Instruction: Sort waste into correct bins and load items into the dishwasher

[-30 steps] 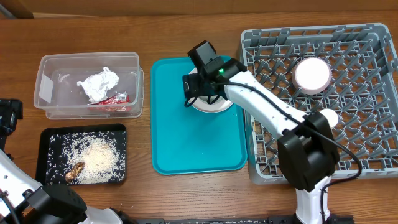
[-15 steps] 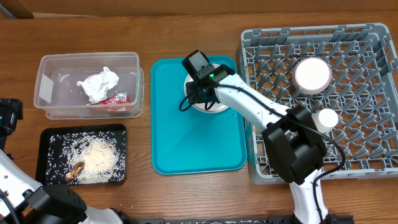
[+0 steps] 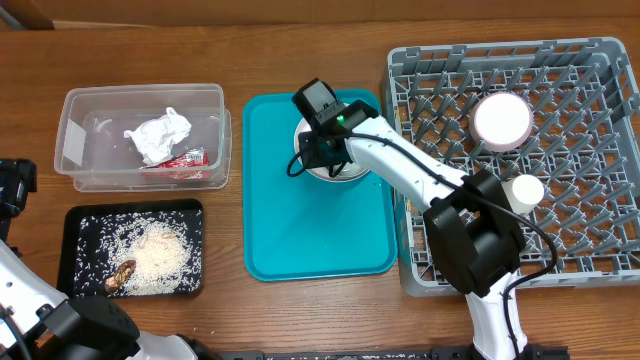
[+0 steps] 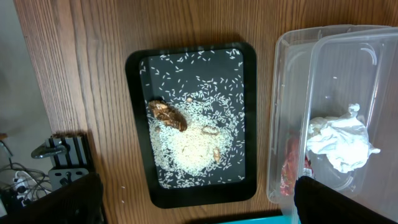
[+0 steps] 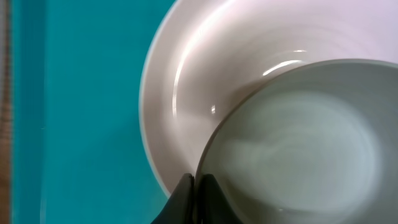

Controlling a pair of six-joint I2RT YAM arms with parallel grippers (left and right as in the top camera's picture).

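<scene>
Overhead shows napkin and wrapper binned in the tub, rice on the black tray, a round dish and cup in the rack, right gripper pinching a white dish on the teal tray, left gripper gaping wide.

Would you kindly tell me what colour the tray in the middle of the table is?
The tray is teal; the overhead view shows it best.

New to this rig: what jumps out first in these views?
The right gripper, shut on the rim of a white bowl nested in a white saucer on the teal serving tray. To its right, a large grey plastic dish rack; far left, white rice scattered over a shallow black tray.
</scene>
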